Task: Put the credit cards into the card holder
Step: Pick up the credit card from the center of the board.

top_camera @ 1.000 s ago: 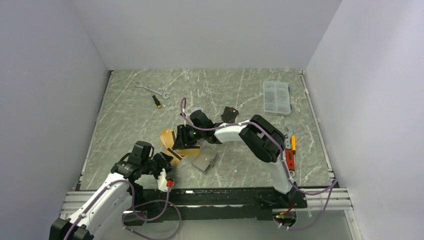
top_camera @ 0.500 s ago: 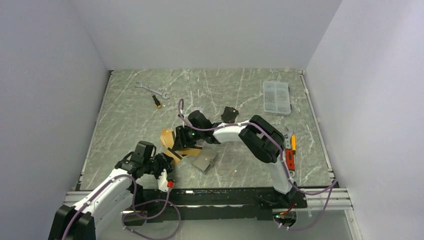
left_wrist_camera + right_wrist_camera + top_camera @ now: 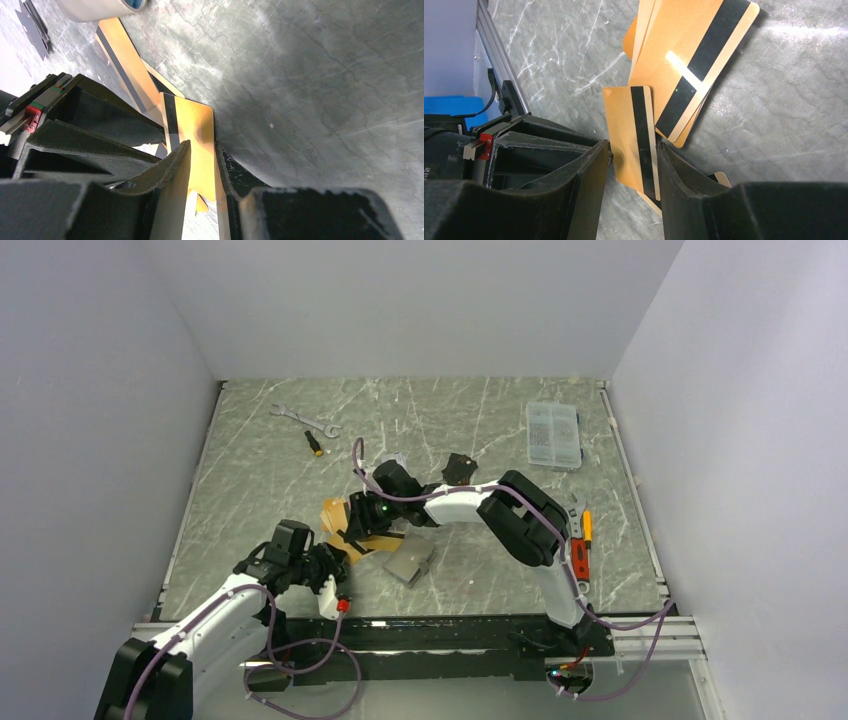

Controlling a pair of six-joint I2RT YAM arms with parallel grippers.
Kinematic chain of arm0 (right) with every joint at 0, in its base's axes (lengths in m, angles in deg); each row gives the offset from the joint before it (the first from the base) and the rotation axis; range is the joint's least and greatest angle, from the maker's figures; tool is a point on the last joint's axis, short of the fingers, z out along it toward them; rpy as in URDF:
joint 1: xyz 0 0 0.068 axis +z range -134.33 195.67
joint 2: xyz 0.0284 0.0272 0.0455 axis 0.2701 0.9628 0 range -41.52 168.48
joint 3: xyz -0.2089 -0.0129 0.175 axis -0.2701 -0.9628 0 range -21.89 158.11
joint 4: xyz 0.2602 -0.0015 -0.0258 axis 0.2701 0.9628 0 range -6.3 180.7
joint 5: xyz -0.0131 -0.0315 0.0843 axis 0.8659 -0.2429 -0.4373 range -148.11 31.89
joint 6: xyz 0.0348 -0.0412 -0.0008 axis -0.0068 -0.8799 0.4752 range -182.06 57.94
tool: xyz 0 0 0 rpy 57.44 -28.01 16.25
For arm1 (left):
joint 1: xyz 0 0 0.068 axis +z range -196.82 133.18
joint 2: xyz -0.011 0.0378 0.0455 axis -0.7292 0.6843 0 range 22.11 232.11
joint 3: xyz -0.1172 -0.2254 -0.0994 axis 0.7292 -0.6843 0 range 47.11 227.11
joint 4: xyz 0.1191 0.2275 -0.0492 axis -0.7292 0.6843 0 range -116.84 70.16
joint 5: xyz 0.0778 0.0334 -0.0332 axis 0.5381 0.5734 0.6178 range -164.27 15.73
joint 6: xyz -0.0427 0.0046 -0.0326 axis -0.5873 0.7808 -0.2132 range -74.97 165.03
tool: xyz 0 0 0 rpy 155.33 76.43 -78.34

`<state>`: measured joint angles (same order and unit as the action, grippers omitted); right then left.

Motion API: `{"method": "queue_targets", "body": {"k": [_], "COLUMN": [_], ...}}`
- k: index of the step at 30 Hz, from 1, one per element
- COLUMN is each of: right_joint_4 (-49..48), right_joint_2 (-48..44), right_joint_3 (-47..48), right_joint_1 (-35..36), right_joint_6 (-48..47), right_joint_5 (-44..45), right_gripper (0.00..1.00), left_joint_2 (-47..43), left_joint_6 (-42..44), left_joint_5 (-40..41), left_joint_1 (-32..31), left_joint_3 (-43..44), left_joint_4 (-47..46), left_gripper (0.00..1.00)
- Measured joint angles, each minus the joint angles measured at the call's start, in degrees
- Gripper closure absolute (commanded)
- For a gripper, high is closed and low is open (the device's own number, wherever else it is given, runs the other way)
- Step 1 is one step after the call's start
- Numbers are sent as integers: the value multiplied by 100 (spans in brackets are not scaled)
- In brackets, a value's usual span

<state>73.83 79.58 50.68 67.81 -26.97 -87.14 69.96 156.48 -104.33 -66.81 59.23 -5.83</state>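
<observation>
Several gold credit cards (image 3: 336,514) with black stripes lie overlapping at the table's middle; the right wrist view shows the pile (image 3: 684,60). One gold card (image 3: 624,125) stands between the fingers of my right gripper (image 3: 634,147), which is part open. The far end of that card (image 3: 192,120) reaches into my left gripper (image 3: 202,147), whose jaws stand a narrow gap apart around it. The two grippers (image 3: 335,558) (image 3: 358,530) face each other closely. The grey card holder (image 3: 410,562) lies just right of them, its corner showing in the left wrist view (image 3: 95,7).
A black folded pouch (image 3: 458,468) lies behind the right arm. A clear compartment box (image 3: 553,433) sits at the back right, a wrench (image 3: 305,420) and a small screwdriver (image 3: 315,443) at the back left. Red and orange tools (image 3: 581,545) lie by the right edge.
My left arm has moved right and forward towards the card at the right gripper, and its jaws have narrowed. The right gripper has stayed in place with the card.
</observation>
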Motion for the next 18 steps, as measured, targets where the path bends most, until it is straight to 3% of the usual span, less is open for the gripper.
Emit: {"method": "queue_targets", "body": {"k": [18], "right_joint_4": [-39], "right_joint_2": [0], "right_joint_3": [-4], "right_joint_1": [-35], "right_joint_6": [-11], "right_joint_5": [-160], "right_gripper": [62], "left_joint_2": [186], "left_joint_6": [-31], "left_joint_5": [94], "left_joint_1": [0], "left_joint_3": [103], "left_joint_4": [140], "left_gripper": [84]}}
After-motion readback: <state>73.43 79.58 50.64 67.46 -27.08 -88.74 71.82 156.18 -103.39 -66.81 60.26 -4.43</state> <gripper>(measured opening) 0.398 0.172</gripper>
